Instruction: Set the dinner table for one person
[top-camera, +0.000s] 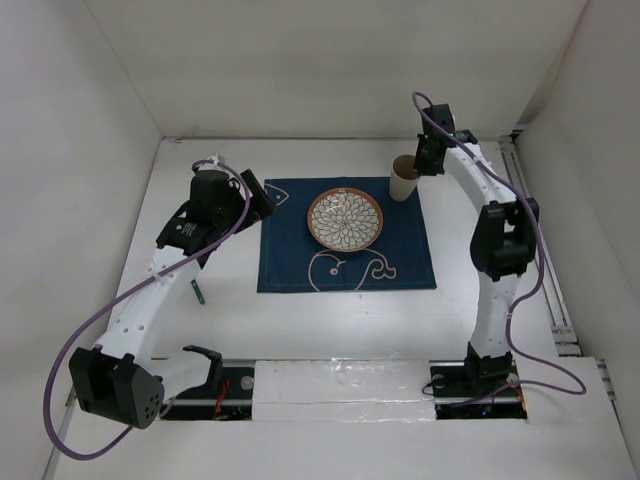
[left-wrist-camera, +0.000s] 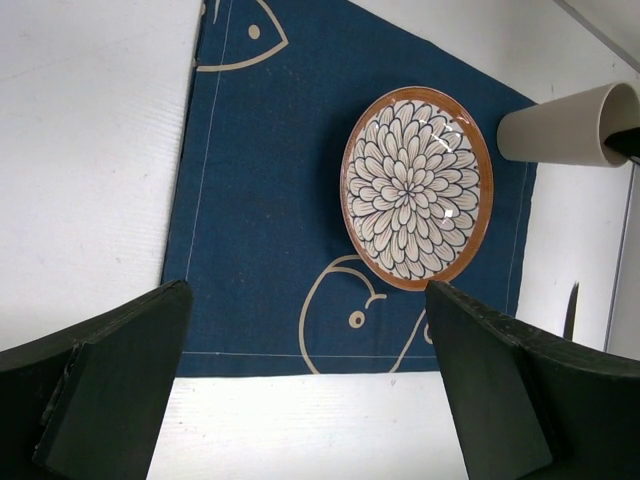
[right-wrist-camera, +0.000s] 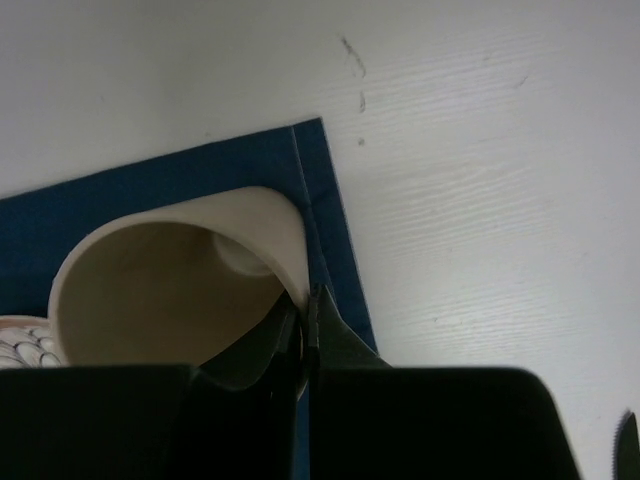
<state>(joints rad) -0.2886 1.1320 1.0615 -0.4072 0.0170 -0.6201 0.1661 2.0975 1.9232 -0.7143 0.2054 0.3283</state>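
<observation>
- Top view: the white counter (top-camera: 330, 330) fills the floor of the scene, with a navy placemat (top-camera: 290, 260) lying flat at its middle
- A patterned plate (top-camera: 345, 220) with an orange rim sits on the far half of the placemat, above the whale outline
- A beige cup (top-camera: 404, 180) stands at the placemat's far right corner
- The right fingers (top-camera: 432, 158) reach down to the cup's rim, while the left fingers (top-camera: 258, 196) hang over the placemat's left edge
- Left wrist view: the left fingers are spread wide apart with nothing between them; below them lie the placemat, the plate and bare counter, and the cup shows at the upper right
- Right wrist view: the right fingers are pinched on the cup's wall, one inside the rim and one outside, almost meeting; the cup sits over the placemat's corner, with plain counter beyond it
</observation>
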